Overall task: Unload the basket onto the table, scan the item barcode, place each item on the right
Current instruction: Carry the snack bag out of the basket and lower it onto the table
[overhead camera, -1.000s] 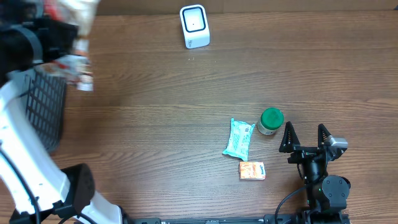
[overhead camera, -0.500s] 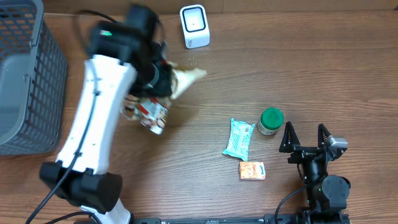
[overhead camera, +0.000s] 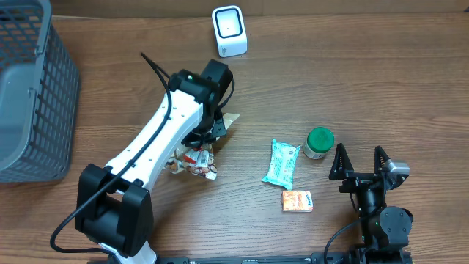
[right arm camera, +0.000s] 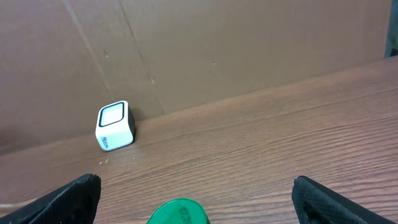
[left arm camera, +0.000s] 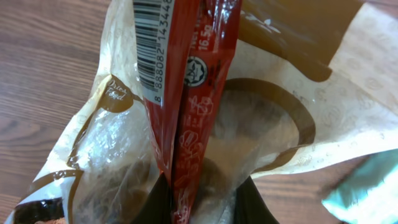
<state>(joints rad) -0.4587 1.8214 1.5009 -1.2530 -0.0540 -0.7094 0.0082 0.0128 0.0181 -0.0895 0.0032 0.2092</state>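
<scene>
My left gripper (overhead camera: pixel 210 130) is shut on a red sachet and a beige-and-brown snack bag (overhead camera: pixel 195 158) together, which hang under it at the middle of the table. In the left wrist view the bag (left arm camera: pixel 292 118) fills the frame. The barcode (left arm camera: pixel 152 43) shows at the top, on the red sachet that runs down between my dark fingers (left arm camera: pixel 252 204). The white scanner (overhead camera: pixel 229 31) stands at the far edge, well beyond the bag, and shows again in the right wrist view (right arm camera: pixel 115 126). My right gripper (overhead camera: pixel 360 163) rests open at the near right, holding nothing.
A grey mesh basket (overhead camera: pixel 29 88) stands at the far left. A teal packet (overhead camera: pixel 282 163), a green-lidded jar (overhead camera: pixel 319 142) and a small orange box (overhead camera: pixel 297 201) lie just left of the right gripper. The green lid (right arm camera: pixel 180 213) sits below my open right fingertips (right arm camera: pixel 71 199).
The left arm has swung the bag from over the basket at the far left across to the table's middle and nearer the front. The right arm has not moved.
</scene>
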